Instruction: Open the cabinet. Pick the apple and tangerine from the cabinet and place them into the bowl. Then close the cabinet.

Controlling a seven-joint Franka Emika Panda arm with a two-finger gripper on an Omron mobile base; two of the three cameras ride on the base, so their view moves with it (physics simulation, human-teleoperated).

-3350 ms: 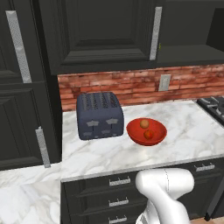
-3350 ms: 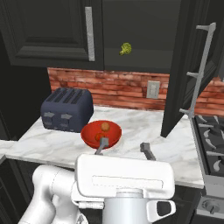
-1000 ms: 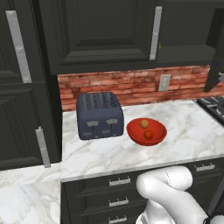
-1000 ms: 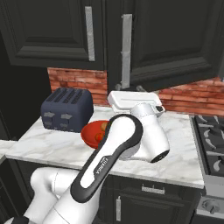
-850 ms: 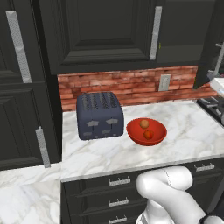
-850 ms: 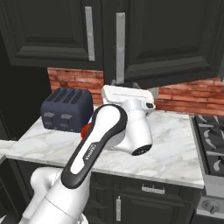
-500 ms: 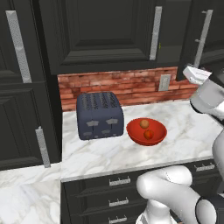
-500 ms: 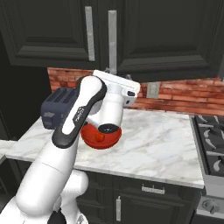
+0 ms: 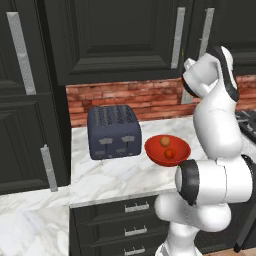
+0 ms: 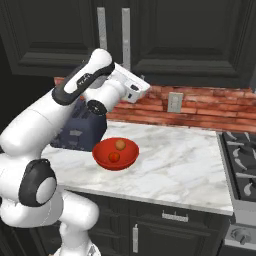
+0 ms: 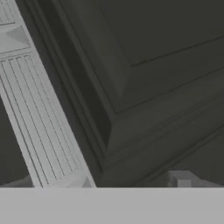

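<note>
1. Evidently the closing stage is in hand: both doors of the cabinet stand shut or very nearly so, and the arm is raised against the door fronts.
2. The bowl sits on the marble counter, just right of the toaster. The tangerine lies at its far side and the apple at its near side, so the placing looks complete.
3. The gripper is close up against a raised door panel, its jaws spread wide and holding nothing. A silver bar handle lies just beside it, not between the tips.
4. To finish well, press flat on the door panel next to the handle until the door seats flush, then draw straight back without hooking the bar.
5. The bowl lies well below the hand, near the arm's elbow; the retreat should pass clear of it.
</note>
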